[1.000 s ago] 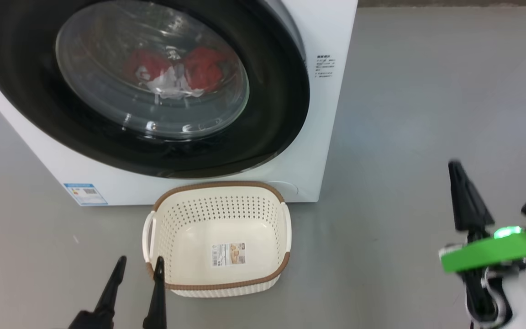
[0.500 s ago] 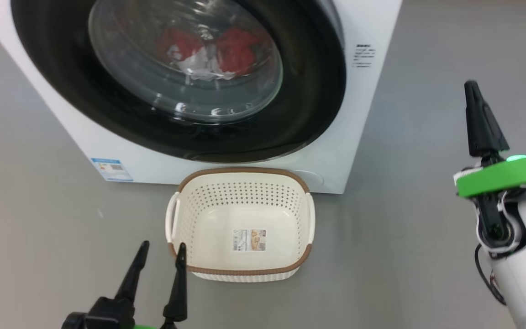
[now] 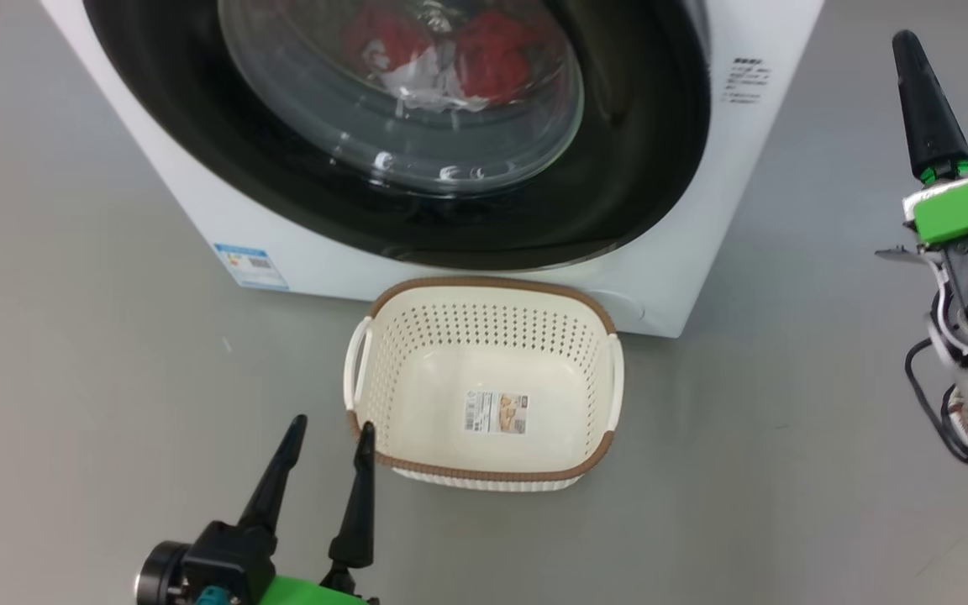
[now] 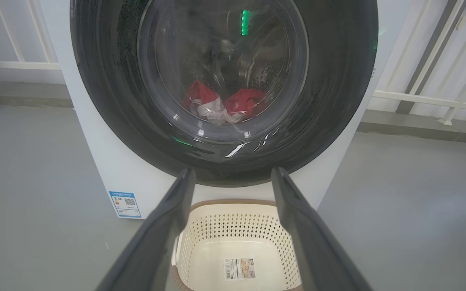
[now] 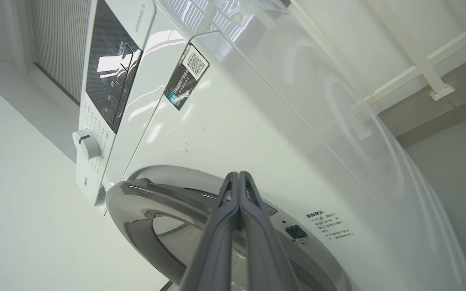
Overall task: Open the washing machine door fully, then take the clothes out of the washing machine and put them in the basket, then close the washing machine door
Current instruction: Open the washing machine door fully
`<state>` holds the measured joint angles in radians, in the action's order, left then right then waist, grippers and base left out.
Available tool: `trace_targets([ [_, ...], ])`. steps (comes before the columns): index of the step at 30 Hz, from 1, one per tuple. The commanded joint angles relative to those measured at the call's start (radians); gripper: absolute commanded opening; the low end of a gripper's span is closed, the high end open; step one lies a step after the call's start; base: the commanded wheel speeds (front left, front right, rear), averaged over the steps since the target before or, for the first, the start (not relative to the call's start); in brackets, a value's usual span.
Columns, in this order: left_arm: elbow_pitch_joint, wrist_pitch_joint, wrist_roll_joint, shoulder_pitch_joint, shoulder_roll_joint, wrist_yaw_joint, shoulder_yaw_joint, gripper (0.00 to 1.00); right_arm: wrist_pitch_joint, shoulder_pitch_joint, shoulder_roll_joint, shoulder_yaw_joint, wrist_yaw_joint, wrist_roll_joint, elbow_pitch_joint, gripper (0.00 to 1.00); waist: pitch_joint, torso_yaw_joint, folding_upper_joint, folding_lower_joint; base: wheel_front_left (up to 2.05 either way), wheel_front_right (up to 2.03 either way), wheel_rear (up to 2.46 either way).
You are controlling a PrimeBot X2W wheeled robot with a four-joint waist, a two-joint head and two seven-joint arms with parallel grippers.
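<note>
Right pincer (image 3: 907, 49) high, about level, closed.

washing machine door (image 4: 330, 81), clothes (image 4: 225, 103) behind glass, basket (image 4: 237, 230) below, claw (image 4: 233, 171) spread

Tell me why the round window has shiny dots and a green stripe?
Reflections. Head view: white glints low on the washing machine door. Left wrist view: a green streak mirrored near the glass top. Right wrist view: bright striped glare high on the white washing machine.
</note>
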<state>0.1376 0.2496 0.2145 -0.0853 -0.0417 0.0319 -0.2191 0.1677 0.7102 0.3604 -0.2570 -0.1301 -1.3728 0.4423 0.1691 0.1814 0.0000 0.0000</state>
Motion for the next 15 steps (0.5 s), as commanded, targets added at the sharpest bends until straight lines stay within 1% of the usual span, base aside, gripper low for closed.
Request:
trace_targets([
  [1,-0.027,0.012,0.009,-0.03,-0.008,0.008,0.025,1.0,-0.013,0.022,0.009,-0.016,-0.001,-0.022,-0.02,0.0,0.022,0.021,0.0,0.0,0.0,0.0,0.0],
  [8,-0.037,0.012,0.027,-0.066,-0.008,0.022,-0.016,1.0,-0.204,0.094,0.04,-0.019,-0.001,-0.2,-0.021,0.0,0.075,0.052,0.0,0.0,0.0,0.0,0.0],
  [11,-0.039,0.012,0.033,-0.08,-0.008,0.027,-0.029,1.0,-0.299,0.123,0.048,-0.015,-0.001,-0.254,-0.02,0.0,0.098,0.061,0.0,0.0,0.0,0.0,0.0],
  [15,-0.042,0.012,0.038,-0.098,-0.008,0.032,-0.041,1.0,-0.414,0.162,0.06,-0.01,-0.001,-0.294,-0.009,0.0,0.129,0.071,0.0,0.0,0.0,0.0,0.0],
])
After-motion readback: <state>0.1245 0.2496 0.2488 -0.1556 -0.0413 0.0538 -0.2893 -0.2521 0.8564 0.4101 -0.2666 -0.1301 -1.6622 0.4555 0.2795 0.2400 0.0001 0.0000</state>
